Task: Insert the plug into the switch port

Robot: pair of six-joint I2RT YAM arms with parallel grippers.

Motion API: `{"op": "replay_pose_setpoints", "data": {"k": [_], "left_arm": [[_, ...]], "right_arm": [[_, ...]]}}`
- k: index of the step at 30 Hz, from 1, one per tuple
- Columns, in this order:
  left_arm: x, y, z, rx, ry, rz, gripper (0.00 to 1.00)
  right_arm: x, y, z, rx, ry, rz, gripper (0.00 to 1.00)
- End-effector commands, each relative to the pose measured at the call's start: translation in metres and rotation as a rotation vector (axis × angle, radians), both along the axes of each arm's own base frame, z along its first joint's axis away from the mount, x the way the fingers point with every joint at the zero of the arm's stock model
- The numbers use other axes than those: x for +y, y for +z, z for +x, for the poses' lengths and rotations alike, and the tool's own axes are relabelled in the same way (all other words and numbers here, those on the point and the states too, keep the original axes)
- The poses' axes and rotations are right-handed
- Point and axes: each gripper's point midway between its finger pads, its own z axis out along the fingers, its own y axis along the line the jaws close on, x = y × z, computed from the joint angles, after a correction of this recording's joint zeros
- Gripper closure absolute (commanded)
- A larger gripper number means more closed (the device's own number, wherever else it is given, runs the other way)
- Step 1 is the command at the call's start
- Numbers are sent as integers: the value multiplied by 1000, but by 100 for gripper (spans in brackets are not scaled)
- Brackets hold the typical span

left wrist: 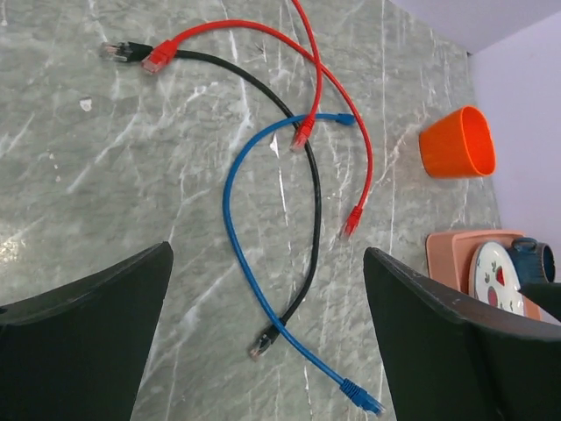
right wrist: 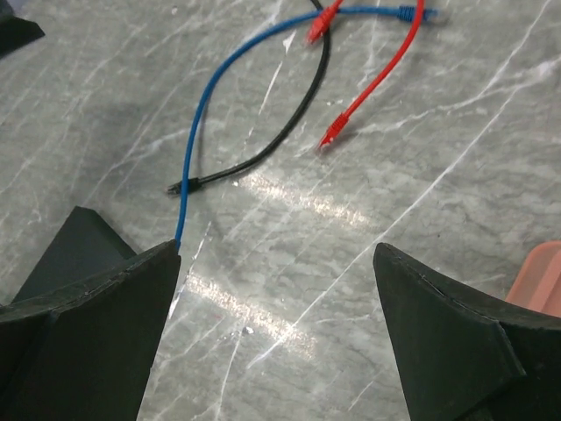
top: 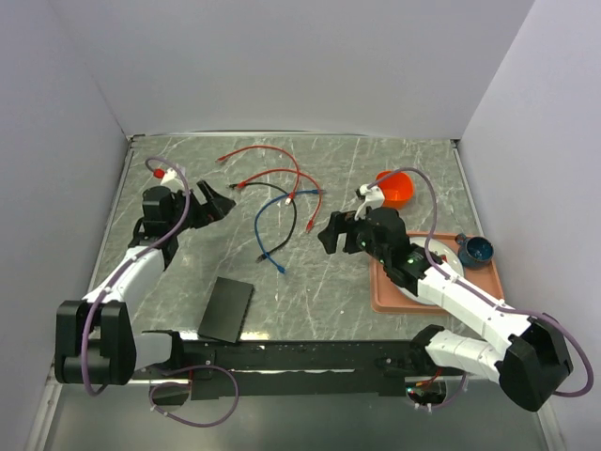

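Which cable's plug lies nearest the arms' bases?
The blue cable: its free plug sits nearer than the black cable's plug; both red cables lie farther back.

This looks like a robotics lab test cell rather than a home or office. Plain pale walls [top: 282, 66] box in a marble-patterned tabletop [top: 329, 282] on three sides. A left arm [top: 131, 268] and a right arm [top: 460, 296], both white and black, are bolted to a black rail [top: 310, 357] at the near edge. The props look staged: two loose red patch cables [left wrist: 368, 158], a blue one [left wrist: 226, 206] and a black one [left wrist: 316, 202], a flat black box [top: 226, 309], an orange cup [top: 399, 188] and a salmon-pink tray [top: 390, 299].
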Motion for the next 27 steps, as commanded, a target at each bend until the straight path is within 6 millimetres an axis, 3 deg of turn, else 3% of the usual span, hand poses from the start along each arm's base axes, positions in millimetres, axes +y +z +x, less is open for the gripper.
{"op": "replay_pose_setpoints", "data": {"k": [1, 2, 3, 4, 6, 7, 9, 10, 18, 22, 27], "left_arm": [[-18, 4, 7, 10, -37, 80, 3], [-22, -10, 11, 71, -22, 109, 3], [-34, -5, 17, 69, -23, 164, 3], [-38, -30, 14, 164, -23, 213, 3], [-57, -33, 17, 209, -28, 241, 3], [-58, -56, 15, 289, -21, 276, 2], [-73, -60, 16, 329, -15, 302, 2], [-68, -78, 18, 375, 33, 367, 2], [-89, -121, 3, 525, 26, 508, 9], [-90, -135, -4, 547, 22, 554, 22], [-94, -145, -15, 573, -20, 569, 60]], "right_arm": [[11, 9, 6, -29, 3, 50, 0], [15, 8, 3, -17, 29, 56, 0], [16, 9, 3, -15, 34, 56, 0], [16, 7, 1, -9, 39, 51, 0], [15, 5, 0, -2, 37, 46, 0], [14, 4, -1, -3, 39, 45, 0], [11, 0, -3, 2, 33, 36, 0], [10, 0, -3, -1, 30, 32, 0], [-2, -15, -16, 24, 28, -5, 0], [-5, -20, -19, 30, 25, -19, 0], [-7, -22, -19, 33, 22, -21, 0]]}}
